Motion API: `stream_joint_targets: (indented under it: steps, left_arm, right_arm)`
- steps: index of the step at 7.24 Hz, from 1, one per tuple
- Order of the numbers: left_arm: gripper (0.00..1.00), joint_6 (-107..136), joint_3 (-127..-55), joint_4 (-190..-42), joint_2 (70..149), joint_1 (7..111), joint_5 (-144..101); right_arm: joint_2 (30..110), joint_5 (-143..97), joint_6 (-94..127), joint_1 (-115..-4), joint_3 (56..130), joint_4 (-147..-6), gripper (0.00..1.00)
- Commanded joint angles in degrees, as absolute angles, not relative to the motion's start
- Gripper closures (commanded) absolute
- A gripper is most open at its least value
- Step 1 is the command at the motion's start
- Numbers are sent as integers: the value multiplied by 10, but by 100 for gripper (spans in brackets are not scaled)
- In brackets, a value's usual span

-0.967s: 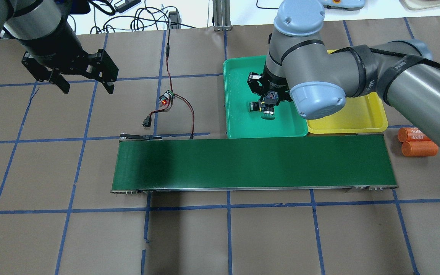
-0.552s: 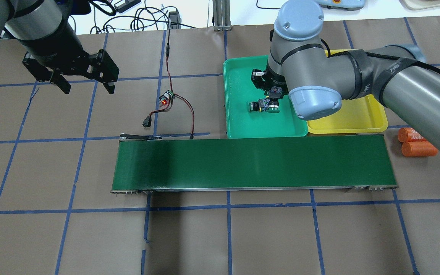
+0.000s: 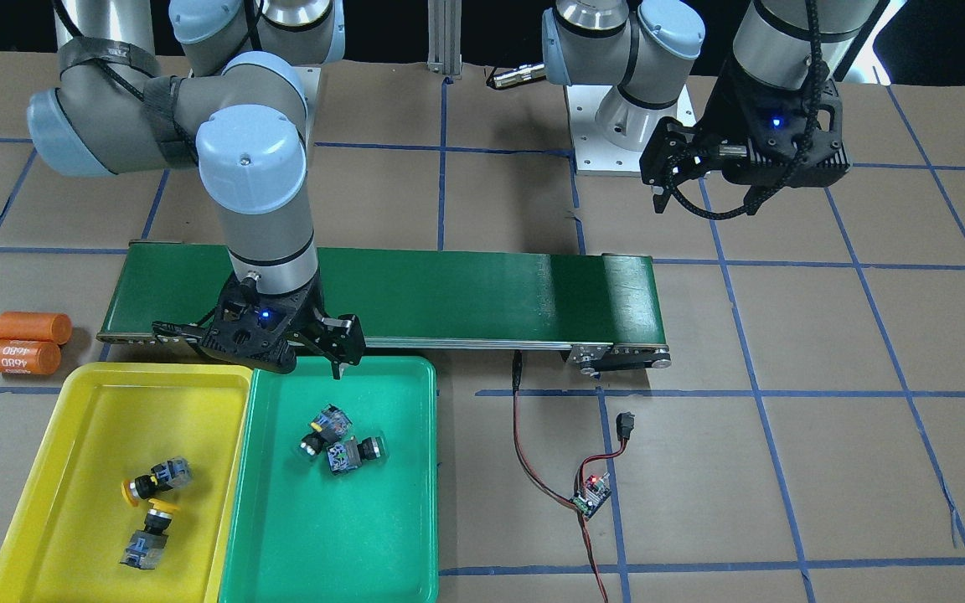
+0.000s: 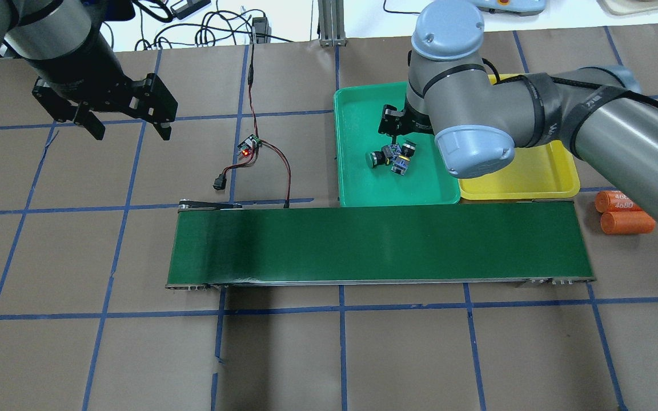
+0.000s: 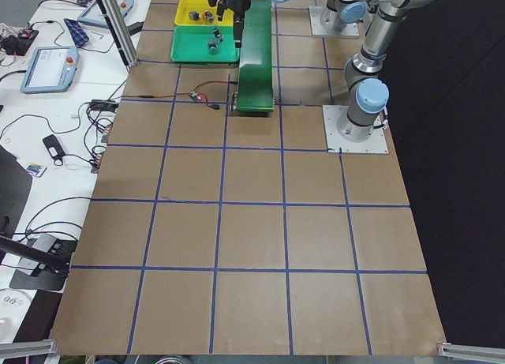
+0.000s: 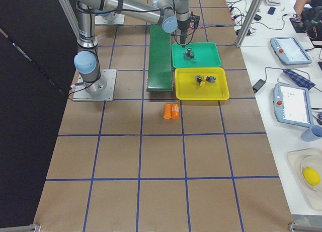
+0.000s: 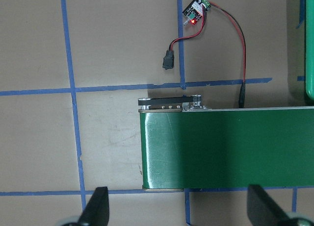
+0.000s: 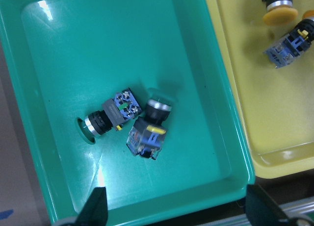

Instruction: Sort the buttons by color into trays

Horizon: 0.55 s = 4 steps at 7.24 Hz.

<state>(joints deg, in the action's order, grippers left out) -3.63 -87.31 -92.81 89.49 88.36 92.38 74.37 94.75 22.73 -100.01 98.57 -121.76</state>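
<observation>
Your right gripper (image 8: 177,210) hangs above the large shallow teal-green plastic tray (image 3: 399,519) with its fingers spread wide and nothing between them. In the wrist view below it, the two green-capped push-buttons on black and blue switch blocks lie on their sides in that tray, touching each other. One green button (image 8: 112,115) points its cap toward 8 o'clock, and the other green button (image 8: 148,130) points its cap toward 1 o'clock.

From overhead, the matching yellow plastic tray (image 4: 540,171) sits touching at the teal tray's 3 o'clock. It holds both yellow-capped push-buttons (image 3: 156,479), (image 3: 147,536), close together.

The long dark-green conveyor belt (image 4: 380,242) runs at 6 o'clock of both trays. Your left gripper (image 4: 132,131) hovers well apart at their 9 o'clock, its fingers also spread and empty.
</observation>
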Motion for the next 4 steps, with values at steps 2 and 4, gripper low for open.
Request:
stream_joint_targets:
  steps: [2,4]
  left_arm:
    - [0,-36,-872,-927,896,884,924]
    - [0,-36,-873,-928,895,884,924]
  right_arm:
    - [798,947,158,-998,974,-1058,0]
    - [845,887,112,-995,953,-950,0]
